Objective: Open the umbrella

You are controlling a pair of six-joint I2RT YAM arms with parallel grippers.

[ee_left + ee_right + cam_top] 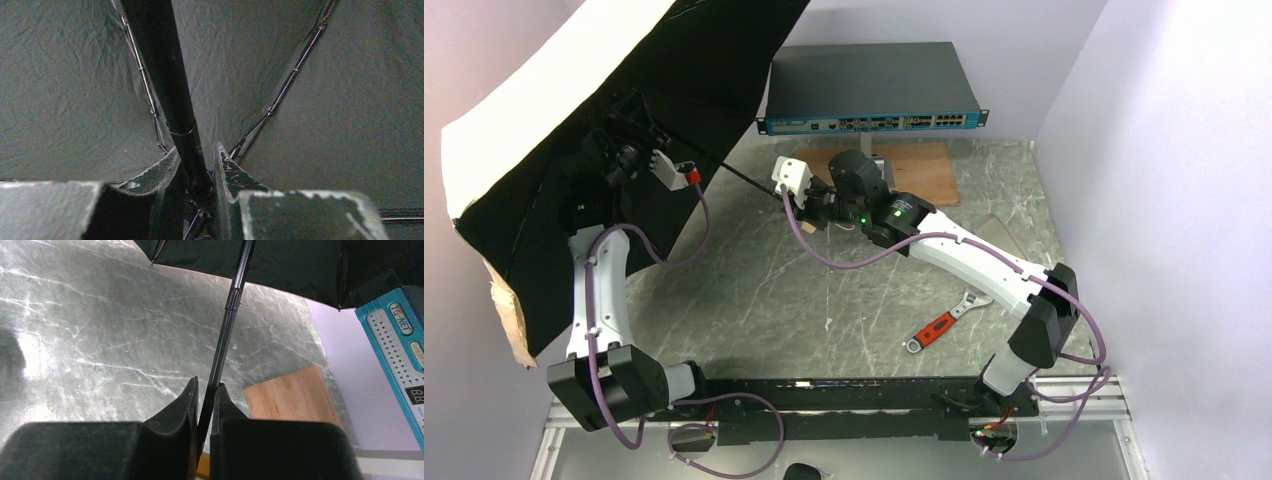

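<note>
- Umbrella (674, 70): canopy spread, filling the upper left of the top view. Black lining faces the camera, with a pale outer edge showing along the left rim.
- The canopy is tilted on its side, its lower edge down the left of the frame beside the left arm.
- Shaft (744, 178): thin and black, running from under the canopy down-right toward frame centre, raised above the bench (774, 290).
- Left fingers (230, 172): deep inside the canopy, set close against either side of the thick upper shaft near the hub where the ribs meet. They look clamped on it.
- Ribs fan out over grey-black fabric across the whole left wrist view.
- Right fingers (175, 410): nearly together, pinching the thin lower shaft between them. Marble top below, canopy edge along the top of that frame.
- Handle knob: its tan end shows just below the right fingers.
- Wrench (944, 322): red handle, lying flat on the bench at lower right of centre, well apart from the umbrella.
- Network switch (869, 90): top centre, against the back wall.
- Wooden board (914, 170): just below the switch, partly behind the right arm.
</note>
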